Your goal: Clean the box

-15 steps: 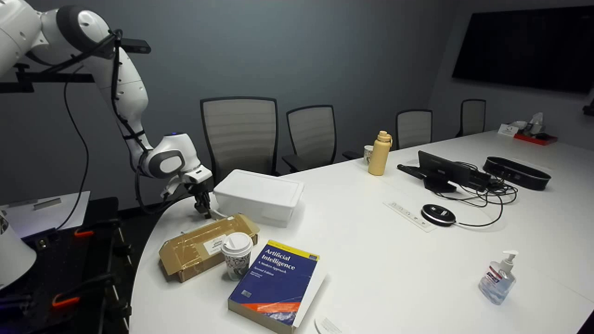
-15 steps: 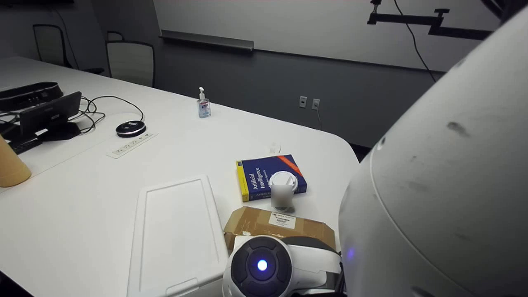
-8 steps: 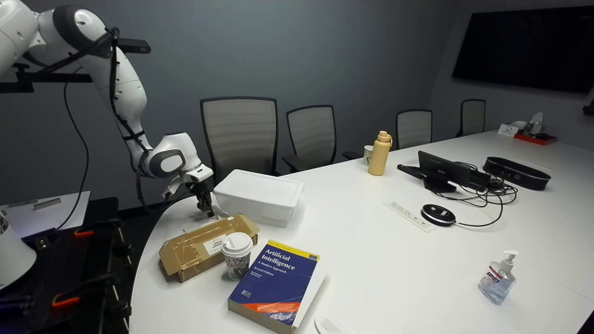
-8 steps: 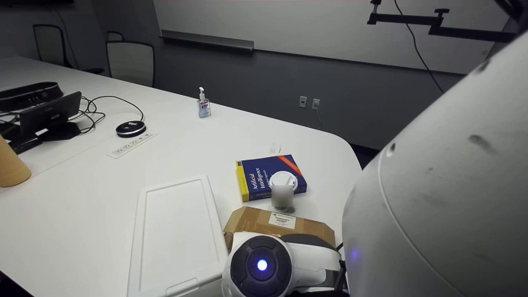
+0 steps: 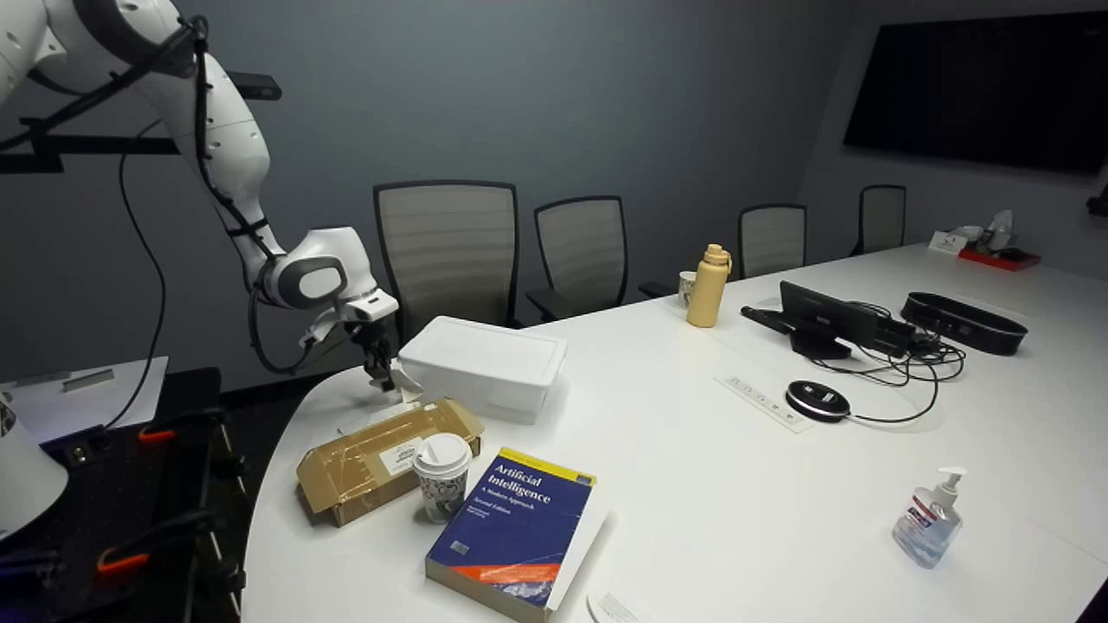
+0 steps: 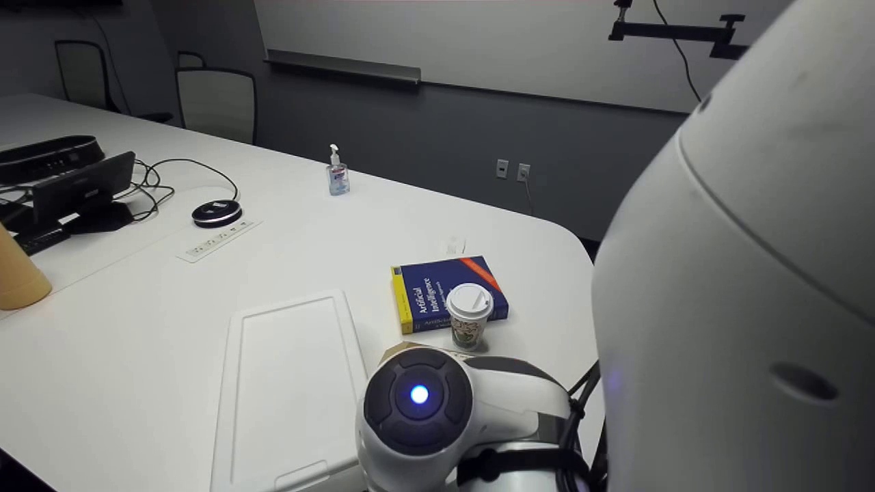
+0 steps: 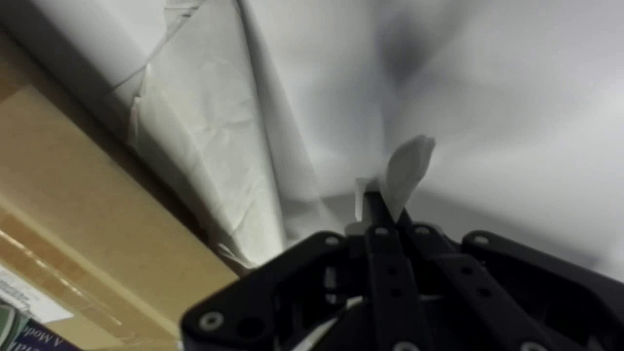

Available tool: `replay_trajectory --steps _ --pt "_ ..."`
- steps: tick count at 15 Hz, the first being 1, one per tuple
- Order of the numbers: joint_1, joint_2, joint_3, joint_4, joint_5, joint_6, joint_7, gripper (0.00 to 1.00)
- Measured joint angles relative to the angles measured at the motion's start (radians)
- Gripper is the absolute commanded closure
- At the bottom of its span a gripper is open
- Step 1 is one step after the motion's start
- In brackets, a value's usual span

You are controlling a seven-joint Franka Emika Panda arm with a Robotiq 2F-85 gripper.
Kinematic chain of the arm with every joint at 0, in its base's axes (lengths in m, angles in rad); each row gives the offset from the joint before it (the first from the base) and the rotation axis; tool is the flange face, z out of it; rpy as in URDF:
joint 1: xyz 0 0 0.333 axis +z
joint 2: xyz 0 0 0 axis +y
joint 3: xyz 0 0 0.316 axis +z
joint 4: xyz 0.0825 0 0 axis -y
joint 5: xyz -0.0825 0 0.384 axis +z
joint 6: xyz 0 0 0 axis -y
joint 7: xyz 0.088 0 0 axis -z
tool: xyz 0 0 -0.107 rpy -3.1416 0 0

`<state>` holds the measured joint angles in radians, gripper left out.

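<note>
In an exterior view the cardboard box [image 5: 368, 463] lies near the rounded edge of the white table [image 5: 736, 502], in an exterior view the robot arm [image 6: 683, 328] hides almost all of it, and in the wrist view the gripper [image 7: 389, 208] is closed upon a piece of white paper-like material [image 7: 407, 165].

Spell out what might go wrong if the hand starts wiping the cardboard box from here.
The hand pinches white paper with just a small fold poking past its tips, so the paper might slip out or tear.
The cup stands close beside the cardboard box; a push on the box could knock it over.
The white box is near the hand too, and a sideways sweep may bump it.
</note>
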<state>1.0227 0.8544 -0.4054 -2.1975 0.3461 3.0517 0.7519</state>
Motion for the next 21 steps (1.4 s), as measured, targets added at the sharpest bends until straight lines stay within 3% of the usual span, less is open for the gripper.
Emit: replay_trajectory --steps 11,16,21 --pt "-0.111 -0.222 -0.019 -0.098 -0.142 -0.147 0.005 1.00" --pt "-0.165 -0.257 -0.057 -0.145 -0.193 -0.174 0.047 1.00" --pt "-0.251 -0.256 -0.045 -0.182 -0.207 -0.174 0.063 1.00"
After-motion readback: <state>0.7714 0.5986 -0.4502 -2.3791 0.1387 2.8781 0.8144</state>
